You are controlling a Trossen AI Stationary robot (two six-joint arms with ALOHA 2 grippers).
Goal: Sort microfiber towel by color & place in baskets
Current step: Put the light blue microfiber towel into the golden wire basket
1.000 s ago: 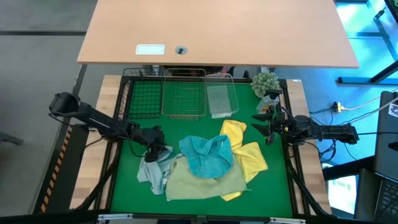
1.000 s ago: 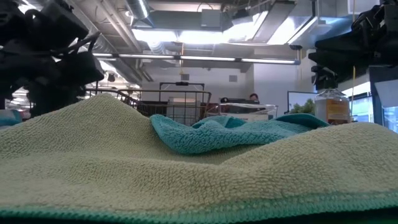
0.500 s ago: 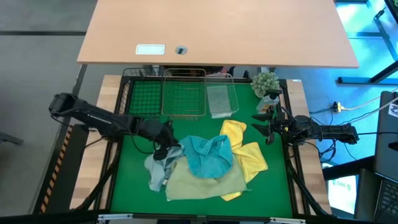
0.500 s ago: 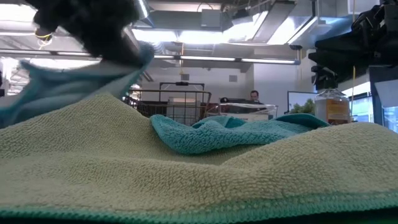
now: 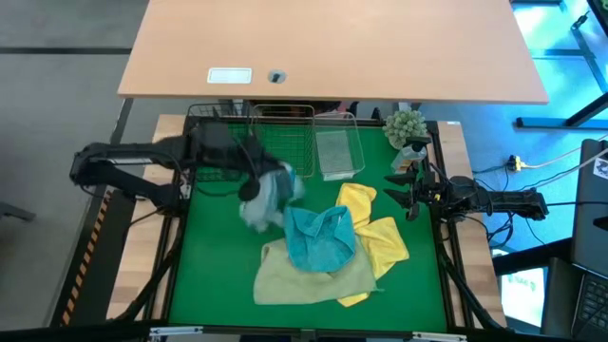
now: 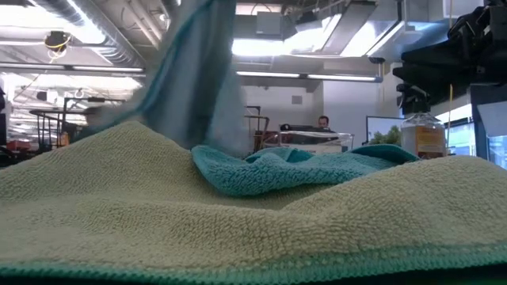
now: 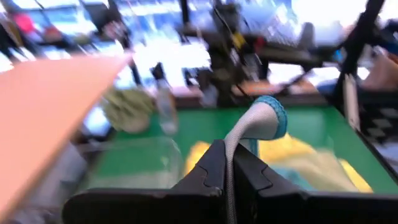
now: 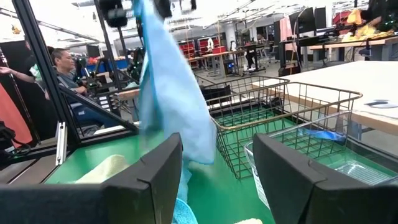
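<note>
My left gripper (image 5: pixel 251 175) is shut on a light blue towel (image 5: pixel 272 196) and holds it in the air, just near of the black basket (image 5: pixel 217 144) and the copper basket (image 5: pixel 281 142). The silvery basket (image 5: pixel 339 150) stands to their right, empty. A teal towel (image 5: pixel 320 237), yellow towels (image 5: pixel 369 226) and a pale green towel (image 5: pixel 313 277) lie piled on the green mat. My right gripper (image 5: pixel 410 196) waits open at the mat's right edge. The blue towel (image 8: pixel 166 93) shows hanging in the right wrist view. My left gripper pinches a bunched fold of the light blue towel (image 7: pixel 231 163) between its two shut fingers. A loop of cloth (image 7: pixel 265 117) stands out past the fingertips. The towel (image 6: pixel 194 79) is lifted clear of the table and hangs slack below the gripper.
A small potted plant (image 5: pixel 407 124) and a bottle (image 6: pixel 419 131) stand at the mat's far right corner. A tan desk (image 5: pixel 332 47) lies beyond the baskets. Bare green mat (image 5: pixel 214 256) shows left of the towel pile. People show in the room beyond.
My left gripper has risen and swung from the mat's left side toward the far edge and the baskets, carrying the light blue towel. The towel lay crumpled on the mat left of the pile; now it hangs lifted clear.
</note>
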